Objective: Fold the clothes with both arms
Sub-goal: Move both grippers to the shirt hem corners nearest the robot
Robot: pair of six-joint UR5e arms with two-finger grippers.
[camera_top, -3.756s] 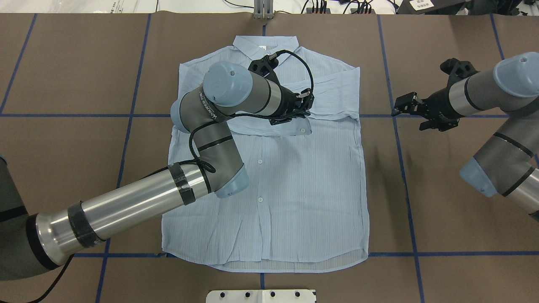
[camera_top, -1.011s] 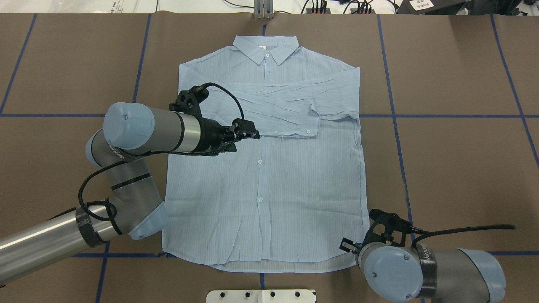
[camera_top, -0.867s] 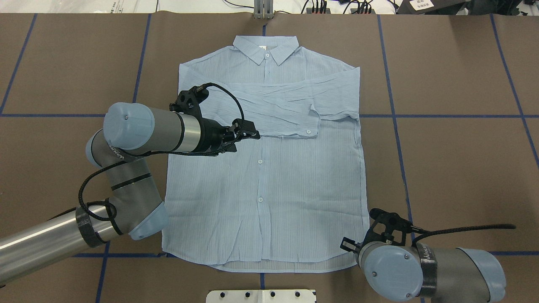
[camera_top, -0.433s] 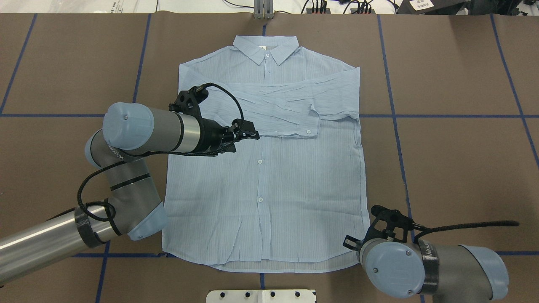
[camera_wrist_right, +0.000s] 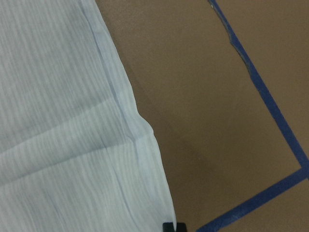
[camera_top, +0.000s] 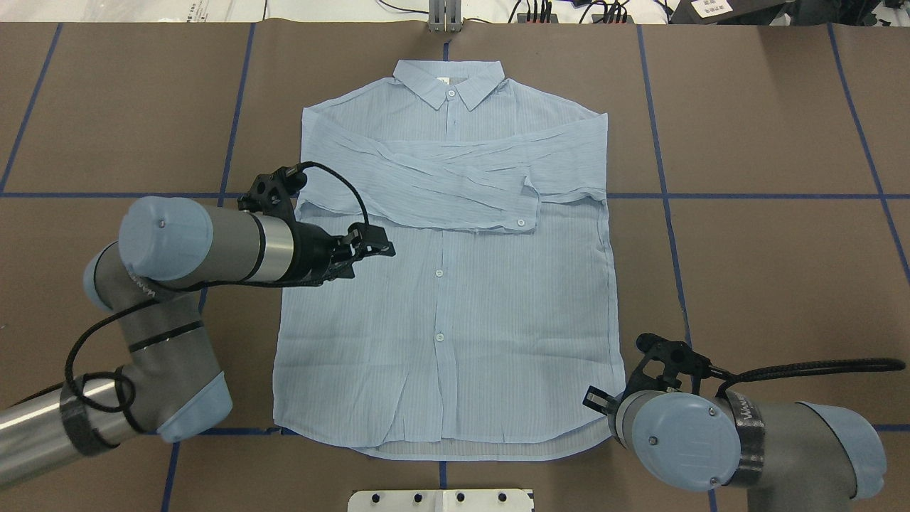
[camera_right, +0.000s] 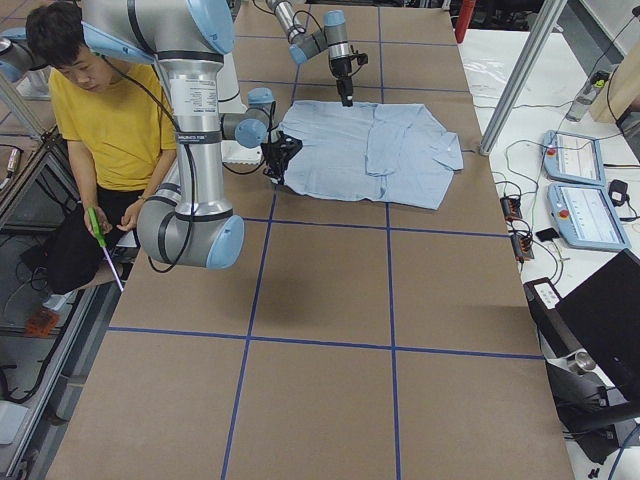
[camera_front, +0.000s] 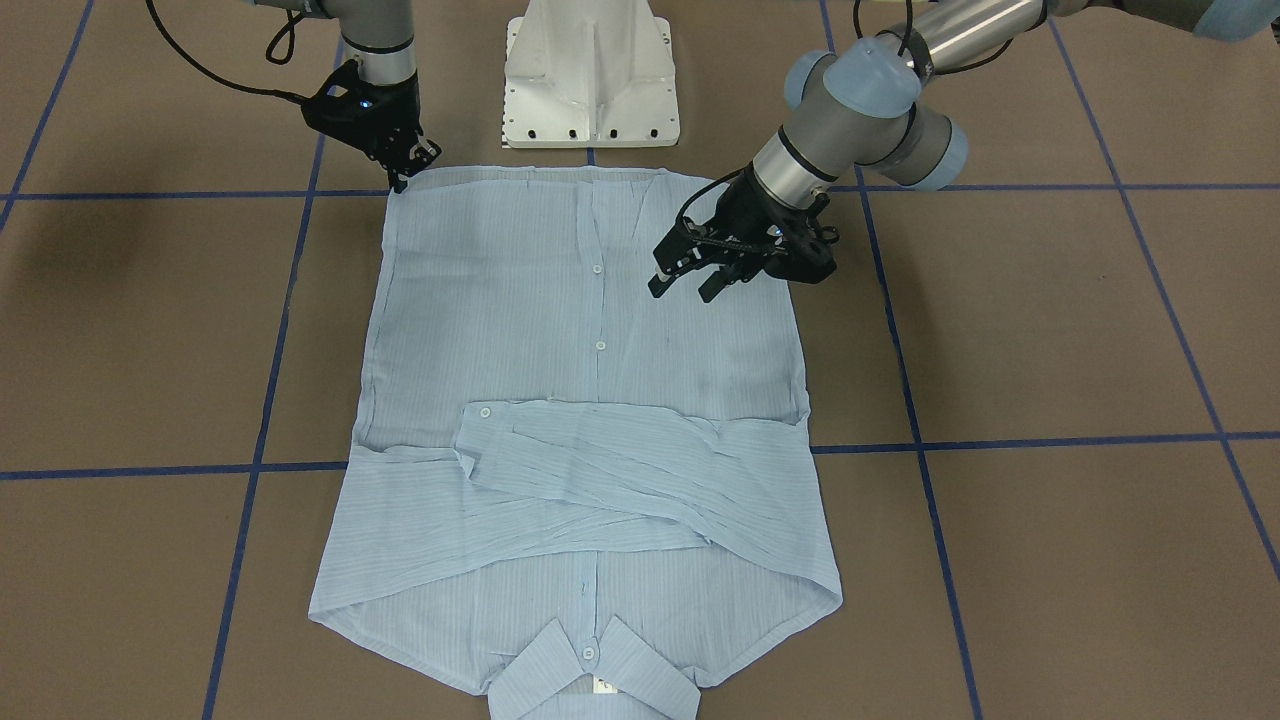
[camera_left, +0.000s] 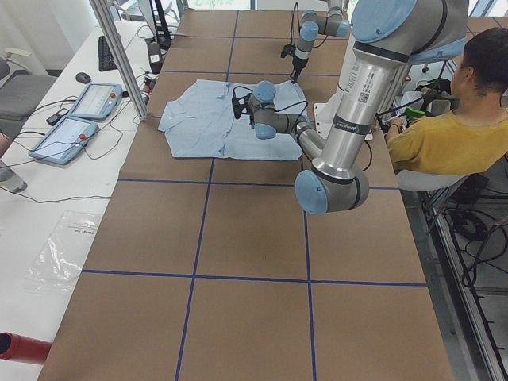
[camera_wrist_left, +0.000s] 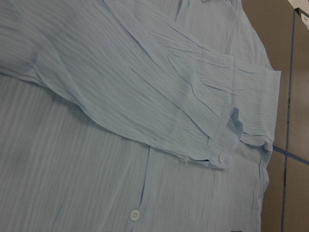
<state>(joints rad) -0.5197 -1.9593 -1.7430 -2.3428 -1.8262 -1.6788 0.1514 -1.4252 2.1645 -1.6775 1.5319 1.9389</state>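
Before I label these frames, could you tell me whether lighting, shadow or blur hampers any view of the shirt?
Overhead exterior: the shirt evenly lit, no glare, buttons crisp. Exterior front-facing: a soft shadow darkens the table well clear of it. Right wrist-mounted: slightly soft close-up, the hem shadowing the table. Side views: shirt small, detail lost.

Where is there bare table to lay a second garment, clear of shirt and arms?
Bare table lies on the robot's right of the shirt, beyond the right gripper, and at the far left, past the left arm. Crowded: the shirt's near right hem corner, and its left side under the left gripper.
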